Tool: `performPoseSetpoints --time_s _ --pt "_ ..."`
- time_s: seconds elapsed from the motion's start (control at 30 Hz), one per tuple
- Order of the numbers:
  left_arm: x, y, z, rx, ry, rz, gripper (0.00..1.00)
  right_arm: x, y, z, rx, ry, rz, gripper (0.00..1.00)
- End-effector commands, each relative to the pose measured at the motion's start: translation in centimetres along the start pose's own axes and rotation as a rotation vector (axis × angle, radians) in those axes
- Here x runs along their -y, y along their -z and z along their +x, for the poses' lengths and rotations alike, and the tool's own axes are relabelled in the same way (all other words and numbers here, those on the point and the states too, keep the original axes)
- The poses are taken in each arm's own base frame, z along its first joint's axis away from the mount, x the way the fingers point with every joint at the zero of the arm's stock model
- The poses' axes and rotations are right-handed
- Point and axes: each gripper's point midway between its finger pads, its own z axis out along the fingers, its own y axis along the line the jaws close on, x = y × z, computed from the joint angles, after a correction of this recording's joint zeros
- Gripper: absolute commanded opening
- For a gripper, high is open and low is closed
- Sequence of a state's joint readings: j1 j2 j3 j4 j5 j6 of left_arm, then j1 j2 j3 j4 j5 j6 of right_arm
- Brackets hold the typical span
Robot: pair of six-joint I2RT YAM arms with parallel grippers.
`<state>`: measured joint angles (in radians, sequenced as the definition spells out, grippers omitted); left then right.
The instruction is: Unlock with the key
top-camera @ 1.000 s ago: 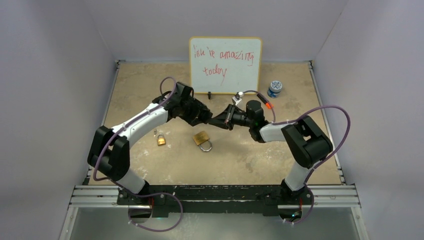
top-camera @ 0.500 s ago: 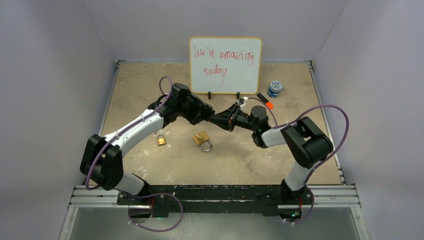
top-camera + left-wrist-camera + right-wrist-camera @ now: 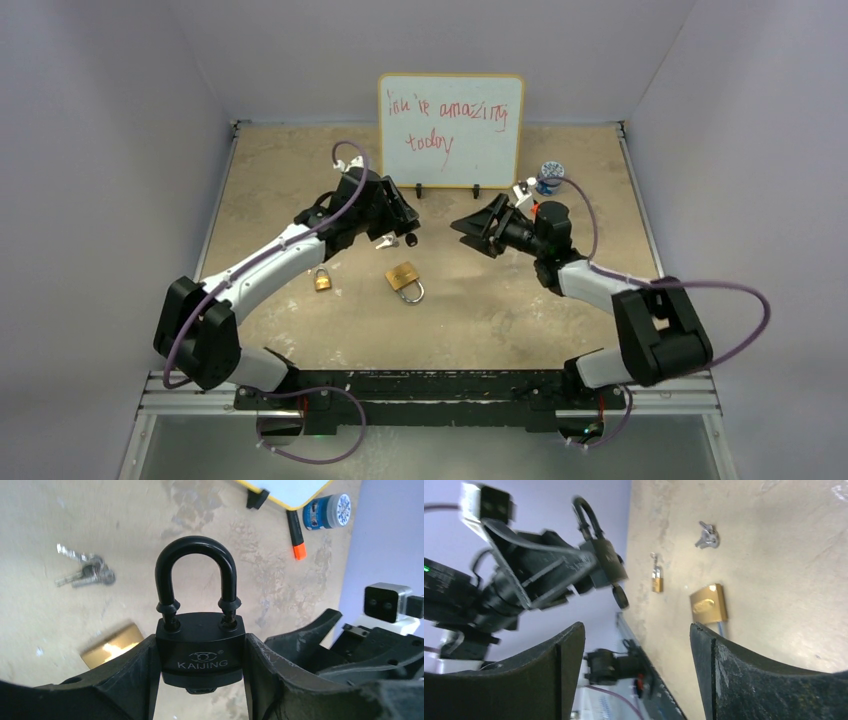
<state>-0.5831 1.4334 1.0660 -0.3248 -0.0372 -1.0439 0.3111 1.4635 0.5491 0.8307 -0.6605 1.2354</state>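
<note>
My left gripper (image 3: 200, 650) is shut on a black padlock (image 3: 201, 652) marked KAIJING, its fingers (image 3: 127, 672) pressing both sides of the body, shackle pointing away from the wrist. It holds the lock above the table (image 3: 392, 226). A black-headed key (image 3: 620, 596) sticks out of the bottom of the lock (image 3: 606, 562). From above the key (image 3: 410, 240) shows just under the left gripper (image 3: 398, 222). My right gripper (image 3: 470, 232) stands wide open to the right of the lock, apart from it, nothing between its fingers (image 3: 636, 630).
On the table lie a large brass padlock (image 3: 404, 277), a small brass padlock (image 3: 322, 280) and a loose bunch of keys (image 3: 85, 574). At the back stand a whiteboard (image 3: 450, 115), a marker (image 3: 296, 535) and a blue-white jar (image 3: 549, 176).
My right gripper has opened, let go at the lock and drawn back to the right. My left gripper keeps the padlock and has moved slightly up and toward the back.
</note>
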Motion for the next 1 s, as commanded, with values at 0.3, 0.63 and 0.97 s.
performPoseSetpoints --time_s 0.3,0.63,0.97 --pt "9.8 5.1 -3.3 0.269 -0.787 0.562 0.00 -4.4 5.1 -4.3 0.162 0.438 0.329 0.83" --pt "11.6 6.4 1.1 0.188 -1.132 0.880 0.00 -8.5 4.3 -5.3 -0.036 0.587 0.362 0.83" --pt "11.3 5.9 1.6 0.213 -1.252 0.907 0.00 -10.3 2.3 -2.0 -0.219 0.579 0.198 0.82"
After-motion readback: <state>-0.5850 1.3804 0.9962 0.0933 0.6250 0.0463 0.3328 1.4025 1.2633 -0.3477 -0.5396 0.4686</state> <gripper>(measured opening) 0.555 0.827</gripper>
